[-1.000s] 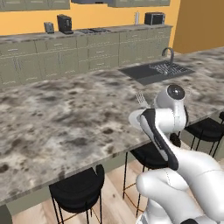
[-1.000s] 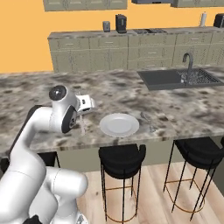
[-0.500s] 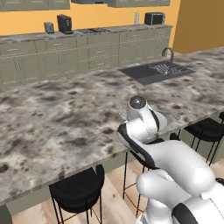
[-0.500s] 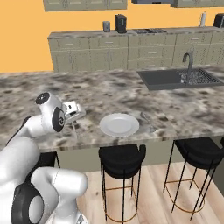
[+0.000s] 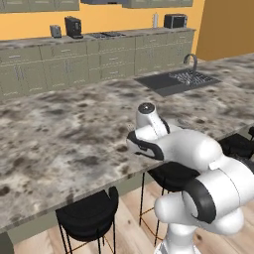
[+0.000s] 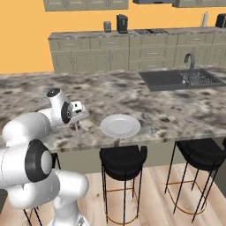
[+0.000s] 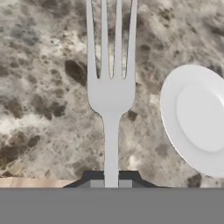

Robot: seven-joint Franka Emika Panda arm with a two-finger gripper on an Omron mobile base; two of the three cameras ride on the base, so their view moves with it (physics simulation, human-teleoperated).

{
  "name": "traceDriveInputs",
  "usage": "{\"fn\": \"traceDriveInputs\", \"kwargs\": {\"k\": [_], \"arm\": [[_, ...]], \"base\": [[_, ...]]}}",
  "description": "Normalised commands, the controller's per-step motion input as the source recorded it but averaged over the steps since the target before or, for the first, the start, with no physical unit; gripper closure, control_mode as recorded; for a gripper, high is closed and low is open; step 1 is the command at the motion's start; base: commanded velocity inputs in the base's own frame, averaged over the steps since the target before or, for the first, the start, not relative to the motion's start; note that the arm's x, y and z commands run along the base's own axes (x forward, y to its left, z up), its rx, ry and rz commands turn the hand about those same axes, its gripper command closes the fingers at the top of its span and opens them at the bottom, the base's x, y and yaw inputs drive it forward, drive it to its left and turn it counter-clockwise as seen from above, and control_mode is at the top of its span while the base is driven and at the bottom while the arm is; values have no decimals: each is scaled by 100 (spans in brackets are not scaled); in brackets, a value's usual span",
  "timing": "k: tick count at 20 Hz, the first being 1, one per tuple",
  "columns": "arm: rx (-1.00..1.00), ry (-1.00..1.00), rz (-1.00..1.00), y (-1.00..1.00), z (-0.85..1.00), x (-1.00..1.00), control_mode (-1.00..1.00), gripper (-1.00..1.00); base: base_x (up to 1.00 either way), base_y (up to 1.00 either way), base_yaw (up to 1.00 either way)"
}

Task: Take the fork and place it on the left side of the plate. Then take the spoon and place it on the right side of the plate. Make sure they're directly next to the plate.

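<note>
Fork (image 7: 110,92), a grey metal one, is clamped by its handle in the closed claw (image 7: 110,179). The arm has swung left, so the fork now hangs above the speckled stone table (image 7: 39,109), left of the round white plate (image 6: 120,126). Lowering it close beside the rim looks like the next step.

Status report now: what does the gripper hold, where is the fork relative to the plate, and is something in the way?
Gripper shut on fork. Fork above counter, left of plate, apart from it. Nothing between them.
</note>
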Motion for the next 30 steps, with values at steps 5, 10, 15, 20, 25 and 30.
{"fn": "traceDriveInputs", "kwargs": {"k": [5,10,15,20,25,30], "arm": [[3,7,-4,-5,-24,20,-100,100],[0,8,-9,-16,-32,18,-100,100],[0,4,-11,-26,-35,20,-100,100],[2,3,-12,-24,-28,24,-100,100],[1,0,-11,-8,-17,17,-100,100],[1,0,-9,0,-12,13,-100,100]], "base": [[0,0,0],[0,0,0],[0,0,0],[0,0,0],[0,0,0],[0,0,0]]}}
